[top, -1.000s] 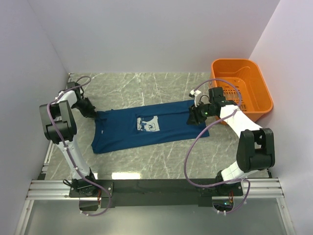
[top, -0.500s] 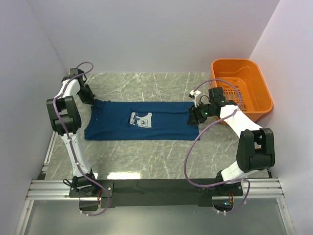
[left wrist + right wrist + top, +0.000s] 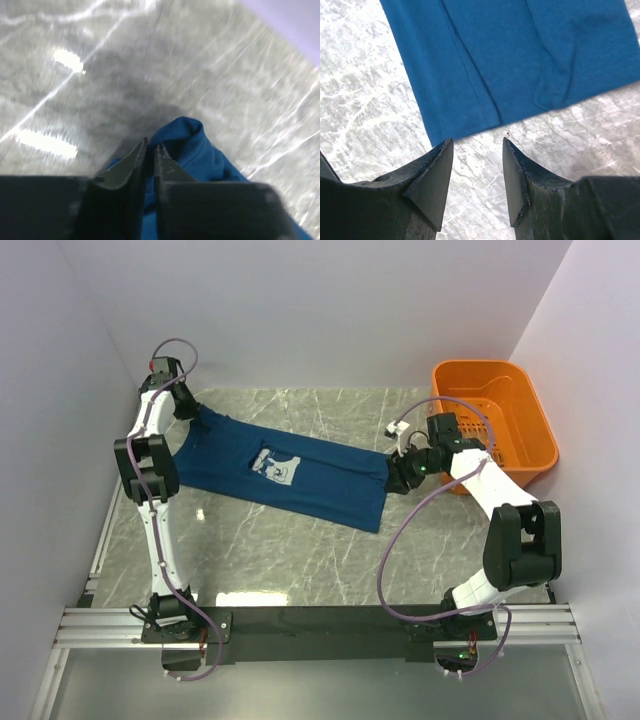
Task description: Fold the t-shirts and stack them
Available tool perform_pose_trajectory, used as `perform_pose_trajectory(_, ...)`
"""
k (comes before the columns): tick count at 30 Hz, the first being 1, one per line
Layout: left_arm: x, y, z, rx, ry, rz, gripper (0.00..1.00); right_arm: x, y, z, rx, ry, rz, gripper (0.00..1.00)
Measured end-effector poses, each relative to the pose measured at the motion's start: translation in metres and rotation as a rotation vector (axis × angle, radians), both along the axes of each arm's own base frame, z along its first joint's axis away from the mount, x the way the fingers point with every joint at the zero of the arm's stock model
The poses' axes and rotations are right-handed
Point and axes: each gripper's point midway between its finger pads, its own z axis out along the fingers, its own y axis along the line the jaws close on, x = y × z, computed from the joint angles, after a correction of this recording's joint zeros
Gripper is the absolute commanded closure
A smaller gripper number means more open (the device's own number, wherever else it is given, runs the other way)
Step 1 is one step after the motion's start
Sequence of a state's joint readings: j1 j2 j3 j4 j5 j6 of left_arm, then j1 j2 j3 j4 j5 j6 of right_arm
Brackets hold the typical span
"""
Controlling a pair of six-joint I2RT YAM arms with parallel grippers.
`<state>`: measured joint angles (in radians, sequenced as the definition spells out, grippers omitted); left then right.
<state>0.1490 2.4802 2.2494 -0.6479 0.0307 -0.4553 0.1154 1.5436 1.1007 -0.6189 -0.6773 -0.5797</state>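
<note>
Across the table [image 3: 300, 560] — t-shirt [image 3: 330, 480], far-left to near-right

bare table [image 3: 300, 560] before the t-shirt [image 3: 320, 475], orange basket [image 3: 520, 410] blocking far right, wall [image 3: 60, 390] close at left

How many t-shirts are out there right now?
1. The blue t-shirt lies spread on the table, slanting from the far left corner toward the orange basket. The basket looks empty, though its walls could hide something.

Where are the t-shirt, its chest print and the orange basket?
t-shirt [image 3: 335, 485]: top view, plain blue cloth right of the print.
chest print [image 3: 275, 468]: top view, middle of the pale rectangle.
orange basket [image 3: 480, 364]: top view, its far rim.
</note>
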Motion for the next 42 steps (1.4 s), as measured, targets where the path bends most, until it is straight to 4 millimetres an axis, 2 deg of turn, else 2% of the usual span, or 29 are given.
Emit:
perform_pose_trajectory(4,0.013,0.001,0.008,-0.012,-0.053,0.028,0.47,0.003,0.002,0.003,-0.007,-0.019,0.036,0.49)
perform_pose_trajectory(7,0.019,0.008,0.017,0.007,-0.088,0.054,0.4,0.001,0.013,0.006,-0.013,-0.051,0.113,0.48)
perform_pose_trajectory(9,0.018,0.014,0.024,0.034,-0.094,0.07,0.39,-0.005,0.026,0.007,-0.02,-0.083,0.198,0.47)
perform_pose_trajectory(12,0.007,0.024,0.043,0.073,-0.099,0.091,0.36,-0.019,0.05,0.006,-0.029,-0.136,0.356,0.44)
perform_pose_trajectory(14,-0.008,0.03,0.068,0.101,-0.114,0.101,0.33,-0.031,0.068,0.007,-0.021,-0.191,0.496,0.43)
perform_pose_trajectory(15,-0.017,0.032,0.083,0.113,-0.129,0.106,0.31,-0.035,0.074,0.007,-0.021,-0.211,0.545,0.43)
perform_pose_trajectory(16,-0.031,0.033,0.103,0.125,-0.152,0.111,0.22,-0.041,0.082,0.006,-0.025,-0.233,0.6,0.43)
perform_pose_trajectory(18,-0.064,0.032,0.136,0.142,-0.183,0.12,0.11,-0.049,0.097,0.001,-0.043,-0.267,0.69,0.45)
perform_pose_trajectory(19,-0.084,0.03,0.161,0.145,-0.239,0.126,0.05,-0.052,0.104,-0.003,-0.063,-0.274,0.719,0.45)
perform_pose_trajectory(23,-0.171,0.014,0.238,0.115,-0.453,0.122,0.04,-0.057,0.13,-0.03,-0.154,-0.266,0.77,0.48)
perform_pose_trajectory(25,-0.213,0.006,0.254,0.099,-0.518,0.113,0.04,-0.06,0.14,-0.045,-0.201,-0.245,0.767,0.49)
perform_pose_trajectory(27,-0.246,-0.002,0.253,0.088,-0.542,0.105,0.04,-0.062,0.147,-0.057,-0.254,-0.227,0.75,0.5)
perform_pose_trajectory(28,-0.26,-0.007,0.243,0.08,-0.524,0.098,0.04,-0.062,0.149,-0.062,-0.277,-0.22,0.734,0.51)
perform_pose_trajectory(29,-0.265,-0.009,0.236,0.074,-0.507,0.094,0.04,-0.061,0.151,-0.065,-0.292,-0.216,0.719,0.51)
perform_pose_trajectory(35,-0.318,-0.024,0.167,0.033,-0.311,0.09,0.05,-0.055,0.158,-0.076,-0.371,-0.209,0.606,0.53)
perform_pose_trajectory(38,-0.333,-0.028,0.158,0.023,-0.282,0.09,0.05,-0.05,0.157,-0.077,-0.389,-0.212,0.563,0.55)
perform_pose_trajectory(42,-0.34,-0.032,0.161,0.011,-0.29,0.093,0.05,-0.045,0.154,-0.081,-0.413,-0.21,0.524,0.56)
